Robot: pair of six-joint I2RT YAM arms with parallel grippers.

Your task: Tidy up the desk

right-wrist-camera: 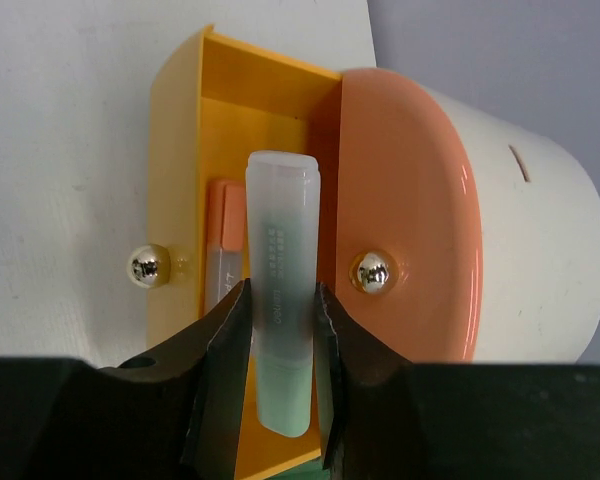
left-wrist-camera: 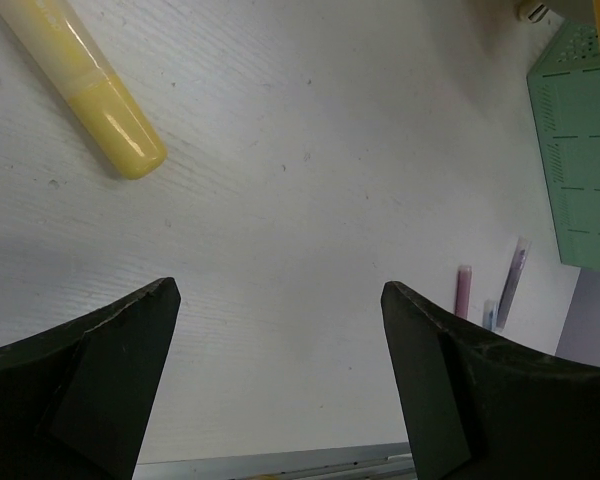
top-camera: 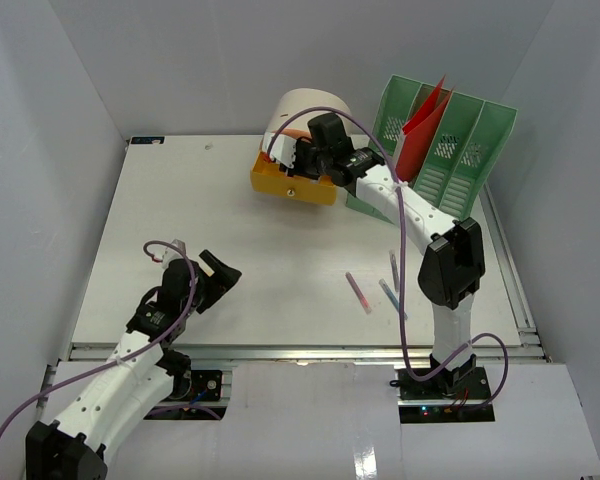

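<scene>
The white desk (top-camera: pixel 180 200) holds loose pens. My right gripper (top-camera: pixel 315 152) is shut on a pale green highlighter (right-wrist-camera: pixel 280 250) and holds it over the open yellow drawer (top-camera: pixel 292 183) of the cream round drawer unit (top-camera: pixel 310 108). In the right wrist view (right-wrist-camera: pixel 280 290) the jaws pinch the highlighter's middle, above the drawer (right-wrist-camera: pixel 175 170). An orange pen (right-wrist-camera: pixel 223 250) lies in the drawer. My left gripper (top-camera: pixel 215 275) is open and empty, low over the desk's front left, as the left wrist view (left-wrist-camera: pixel 280 290) shows. A yellow highlighter (left-wrist-camera: pixel 90 90) lies ahead of it.
A pink pen (top-camera: pixel 358 292), a purple pen (top-camera: pixel 393 268) and a blue pen (top-camera: pixel 390 297) lie front right. The green slotted file rack (top-camera: pixel 450 145) with a red folder (top-camera: pixel 420 140) stands back right. A flat green panel (left-wrist-camera: pixel 580 180) is part of it. The orange drawer (right-wrist-camera: pixel 400 220) above is shut.
</scene>
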